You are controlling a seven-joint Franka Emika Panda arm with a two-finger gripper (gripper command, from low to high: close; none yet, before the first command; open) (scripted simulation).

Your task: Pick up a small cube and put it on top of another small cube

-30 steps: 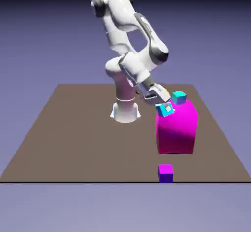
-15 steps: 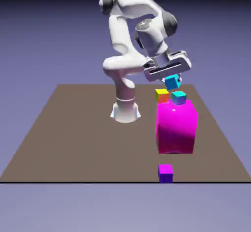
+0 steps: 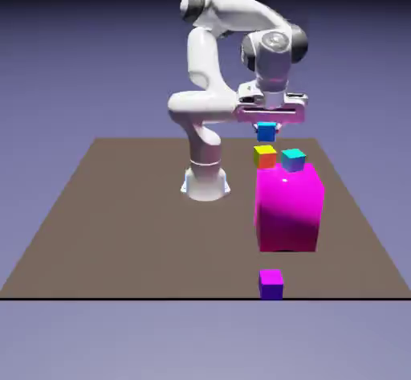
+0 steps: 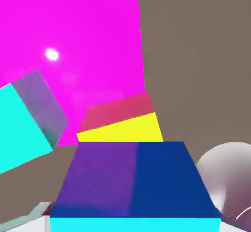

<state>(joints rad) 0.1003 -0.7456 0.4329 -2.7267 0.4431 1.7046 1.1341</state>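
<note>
Item one: blue cube [image 3: 266,132], small, cyan on its top face, darker blue on its sides. It was held level in the air, directly above the yellow-topped cube in the exterior view, with a gap showing between the two.

Item two: tool [image 3: 267,131], two-fingered, white. It was clamped on the blue cube and pointed downward.

Item three: yellow-topped cube [image 3: 265,157], small, with orange-red on a side. It sat on top of the large block as seen in the exterior view, near that block's far edge.

Item four: teal-sided cube [image 3: 293,160], small, with a cyan top, just beside item three toward the exterior view's right.

Item five: magenta block [image 3: 289,210], large, upright on the brown tabletop [image 3: 144,218].

Item six: purple cube [image 3: 271,284], small, at the tabletop's near edge.
</note>
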